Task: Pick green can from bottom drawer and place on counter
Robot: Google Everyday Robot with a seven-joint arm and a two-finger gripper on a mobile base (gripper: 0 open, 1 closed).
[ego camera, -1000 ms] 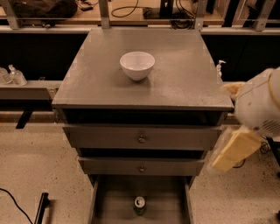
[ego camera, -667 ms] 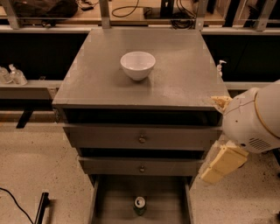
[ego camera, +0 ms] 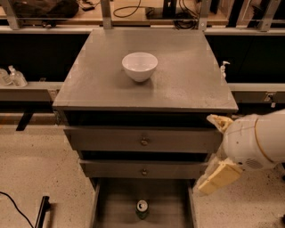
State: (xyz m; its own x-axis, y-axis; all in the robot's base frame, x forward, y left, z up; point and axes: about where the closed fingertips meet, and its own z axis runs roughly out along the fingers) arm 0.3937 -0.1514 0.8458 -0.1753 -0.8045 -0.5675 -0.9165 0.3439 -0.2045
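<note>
Speckled flooring [ego camera: 40,169] fills the near ground at 8 o'clock, crossed by a dark cable [ego camera: 13,202]; at 6 o'clock the bottom drawer [ego camera: 113,209] stands open, a shallow grey tray with low side walls, and that openness is what leaves its contents reachable from above. On its flat floor, roughly midway between the walls, stands the green can [ego camera: 142,208]; it is upright, seen almost end-on, so the silver top and pull tab show plainly and only a sliver of green side below them; it is small, slim, and touches neither wall.

At 4 o'clock, outside the drawer's right wall and above it, hangs the claw [ego camera: 225,156], a white rounded body with beige parts; it is well apart from the can and holds nothing of the task; it is fully open. Its place beside the cabinet suggests an approach not yet turned over the tray.

Farther up, two closed drawers with round knobs [ego camera: 144,142] block nothing; above them the counter [ego camera: 191,89] spreads grey and matte, bearing a white bowl [ego camera: 140,66] toward 12 o'clock, with bare surface around it for setting the can down; beyond runs a wooden bench [ego camera: 147,13] with cables.
</note>
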